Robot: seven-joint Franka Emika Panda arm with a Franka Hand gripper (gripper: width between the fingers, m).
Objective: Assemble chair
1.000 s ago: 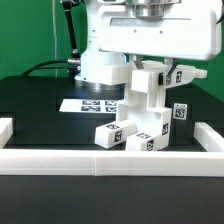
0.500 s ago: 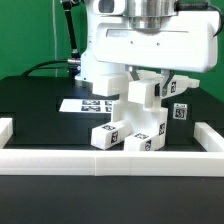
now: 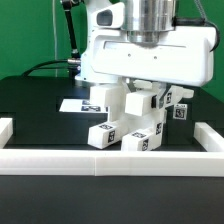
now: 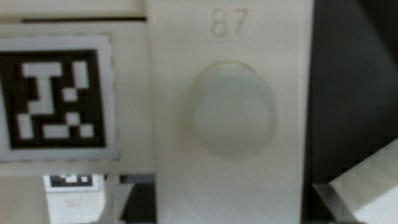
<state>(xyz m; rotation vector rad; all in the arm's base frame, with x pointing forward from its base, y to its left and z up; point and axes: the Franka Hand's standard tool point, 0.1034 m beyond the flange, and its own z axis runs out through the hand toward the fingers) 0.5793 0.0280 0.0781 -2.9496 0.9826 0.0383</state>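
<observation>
The chair [image 3: 146, 140] is a stepped white structure of tagged blocks, standing just behind the front rail. A separate white part is held at its top. My gripper [image 3: 143, 92] has carried this part down from above, with a dark finger close on each side, shut on it. In the wrist view the held part fills the middle. It shows an embossed number and an oval dimple, and a black-and-white tag [image 4: 54, 95] sits on the white part beside it. The hand hides the held part's top in the exterior view.
A long low white rail [image 3: 110, 163] runs along the table's front, with short side pieces at both ends [image 3: 5, 128]. The marker board [image 3: 76, 104] lies behind the chair toward the exterior view's left. A small tagged white block [image 3: 181, 112] sits at the chair's right.
The arm's hand has moved down, bringing the held part a little lower over the chair, covering its upper part. The lower blocks have shifted a little to the left.
</observation>
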